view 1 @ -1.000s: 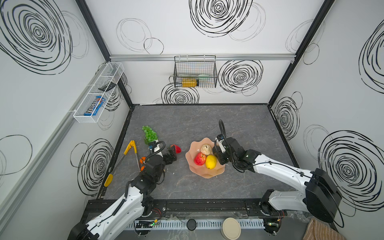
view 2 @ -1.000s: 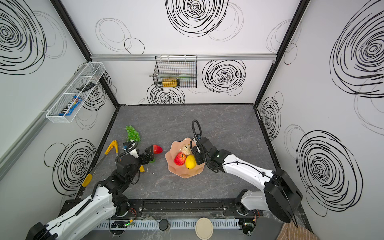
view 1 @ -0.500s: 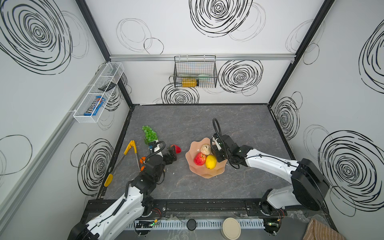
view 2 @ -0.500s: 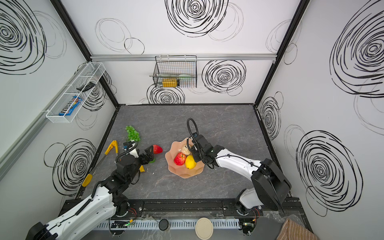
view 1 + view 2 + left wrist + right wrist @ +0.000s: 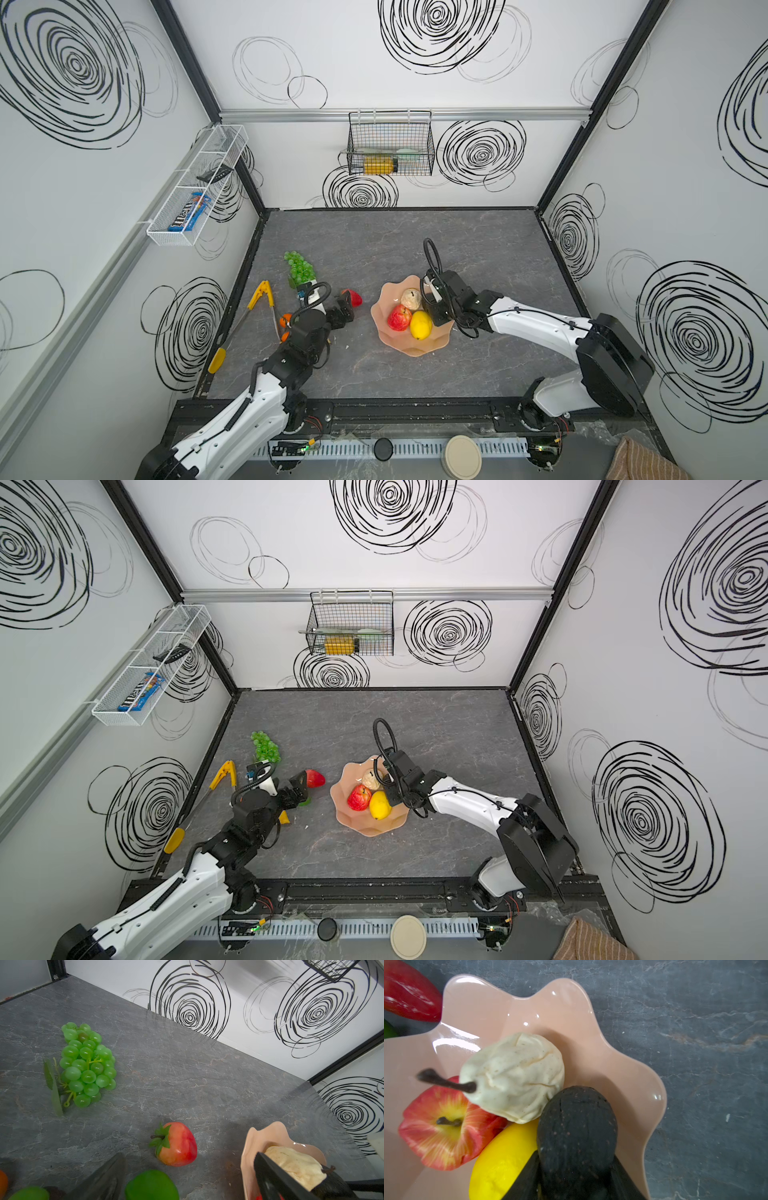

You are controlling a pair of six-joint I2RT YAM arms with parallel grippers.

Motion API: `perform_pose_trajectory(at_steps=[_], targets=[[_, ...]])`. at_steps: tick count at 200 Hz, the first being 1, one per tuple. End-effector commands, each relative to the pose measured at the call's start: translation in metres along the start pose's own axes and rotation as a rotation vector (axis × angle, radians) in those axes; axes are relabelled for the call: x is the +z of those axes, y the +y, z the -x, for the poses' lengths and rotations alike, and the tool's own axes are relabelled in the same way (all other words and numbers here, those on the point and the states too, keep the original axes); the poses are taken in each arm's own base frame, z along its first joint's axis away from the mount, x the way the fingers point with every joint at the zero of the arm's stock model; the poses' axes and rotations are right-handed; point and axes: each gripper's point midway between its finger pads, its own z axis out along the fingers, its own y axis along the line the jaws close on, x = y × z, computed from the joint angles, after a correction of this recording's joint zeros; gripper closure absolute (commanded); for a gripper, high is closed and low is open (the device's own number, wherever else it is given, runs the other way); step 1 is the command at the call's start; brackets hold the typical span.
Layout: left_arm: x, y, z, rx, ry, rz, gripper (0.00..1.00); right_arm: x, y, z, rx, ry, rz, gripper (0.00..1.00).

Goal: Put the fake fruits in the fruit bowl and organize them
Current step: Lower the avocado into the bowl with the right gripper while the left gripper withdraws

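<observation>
The peach-pink wavy fruit bowl (image 5: 409, 351) (image 5: 623, 1076) holds a red apple (image 5: 399, 318), a yellow lemon (image 5: 420, 325) and a beige pear (image 5: 410, 299). My right gripper (image 5: 434, 309) (image 5: 575, 1167) is shut on a dark avocado (image 5: 577, 1126), low over the bowl's right side, next to the pear and lemon. My left gripper (image 5: 347, 309) (image 5: 187, 1174) stands open just above the table, left of the bowl. A green lime (image 5: 152, 1185) lies between its fingers. A strawberry (image 5: 176, 1145) (image 5: 352, 298) lies just beyond its tips. A green grape bunch (image 5: 300, 268) lies farther back left.
Yellow-handled tongs (image 5: 257, 307) lie along the left edge, with small oranges (image 5: 285, 320) beside the left arm. A wire basket (image 5: 390, 145) hangs on the back wall and a white rack (image 5: 195, 195) on the left wall.
My right arm has swung round and carried the avocado a little to the left over the bowl, closer to the pear. The left arm has stayed still.
</observation>
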Motion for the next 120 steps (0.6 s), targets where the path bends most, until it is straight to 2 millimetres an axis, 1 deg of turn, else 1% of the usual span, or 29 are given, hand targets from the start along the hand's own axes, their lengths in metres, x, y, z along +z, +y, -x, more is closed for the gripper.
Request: perform_pose_trajectory(at_steps=[1,16,66,91,120], targets=[[0.000,-0.001,0.006,-0.015,-0.030,-0.013,0.00,0.000,0.004,0.002,0.011,0.014,0.014,0.56],[0.000,-0.001,0.005,-0.015,-0.028,-0.012,0.00,-0.001,0.005,0.003,0.011,0.010,0.016,0.54],[0.000,-0.001,0.006,-0.015,-0.029,-0.011,0.00,-0.006,0.004,0.007,0.010,-0.006,0.002,0.42],[0.000,-0.001,0.005,-0.014,-0.029,-0.010,0.00,-0.011,0.003,0.009,0.010,-0.016,-0.001,0.39],[0.000,-0.001,0.006,-0.014,-0.030,-0.010,0.00,-0.014,0.003,0.011,0.011,-0.022,0.002,0.38]])
